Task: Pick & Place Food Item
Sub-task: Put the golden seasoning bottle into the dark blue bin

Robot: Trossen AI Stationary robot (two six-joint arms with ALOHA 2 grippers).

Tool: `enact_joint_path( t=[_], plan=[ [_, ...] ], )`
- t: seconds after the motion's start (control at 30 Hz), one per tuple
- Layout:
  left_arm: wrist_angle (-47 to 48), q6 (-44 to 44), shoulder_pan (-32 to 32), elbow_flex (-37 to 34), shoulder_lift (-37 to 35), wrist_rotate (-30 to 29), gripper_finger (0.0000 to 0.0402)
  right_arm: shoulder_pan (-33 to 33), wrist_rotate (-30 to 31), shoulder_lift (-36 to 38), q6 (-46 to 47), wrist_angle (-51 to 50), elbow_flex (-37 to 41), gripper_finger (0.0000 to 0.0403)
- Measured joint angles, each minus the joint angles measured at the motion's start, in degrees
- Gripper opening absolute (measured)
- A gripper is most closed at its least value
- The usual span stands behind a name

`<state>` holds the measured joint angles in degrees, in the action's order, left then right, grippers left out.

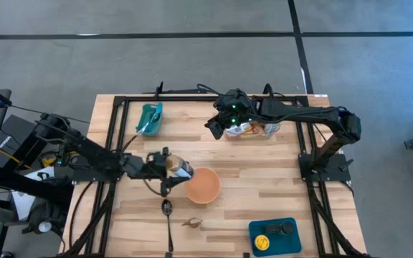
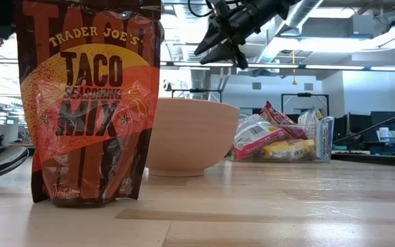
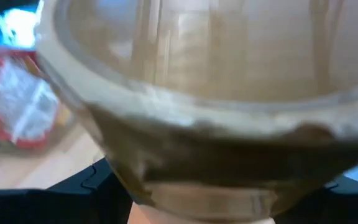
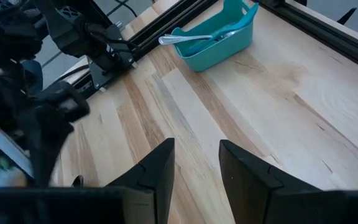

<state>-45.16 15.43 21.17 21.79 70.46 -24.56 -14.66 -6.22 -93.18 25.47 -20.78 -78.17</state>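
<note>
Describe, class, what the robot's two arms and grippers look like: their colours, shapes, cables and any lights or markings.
Both arms are dark, jointed links on black frame bases. The left arm trails black cables, and the left gripper is dark too. The right arm also carries cabling and shows small green lights near its wrist. The right gripper has two flat, black, angular fingers.

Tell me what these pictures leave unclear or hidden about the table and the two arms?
- Left gripper: in the high view the jar it holds covers its tips.
- Bowl: the left wrist view is blurred, so its inside is unreadable.
- Clear bin: the right gripper hangs over it in the high view; individual packets are too small to name.
- Blue tray: cut off by the high view's bottom edge.
</note>
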Motion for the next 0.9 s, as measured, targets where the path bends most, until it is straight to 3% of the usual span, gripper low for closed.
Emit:
enact_joint_path(
  t=[0.27,0.47,0.6,0.77,0.9],
  plan=[
    [19.0,2.2,-5.5,8.0,0.0,11.3,0.0275,0.2,-2.8,3.8,-0.2,-5.8,0.0,0.0120],
    [21.0,4.8,-10.8,9.4,0.0,18.7,0.0279,2.8,-0.9,7.3,-1.3,-9.9,0.0,0.0099],
    [21.0,4.8,-13.6,9.4,0.0,21.8,0.0275,6.3,4.5,8.7,-3.2,-10.2,0.0,0.0078],
    [21.0,5.0,-15.4,9.4,0.0,24.3,0.0277,10.0,9.0,8.6,-3.6,-10.1,0.0,0.0059],
    [21.0,5.0,-15.9,9.4,0.0,25.7,0.0276,11.8,9.1,7.9,-3.6,-6.8,0.0,0.0056]
  ],
)
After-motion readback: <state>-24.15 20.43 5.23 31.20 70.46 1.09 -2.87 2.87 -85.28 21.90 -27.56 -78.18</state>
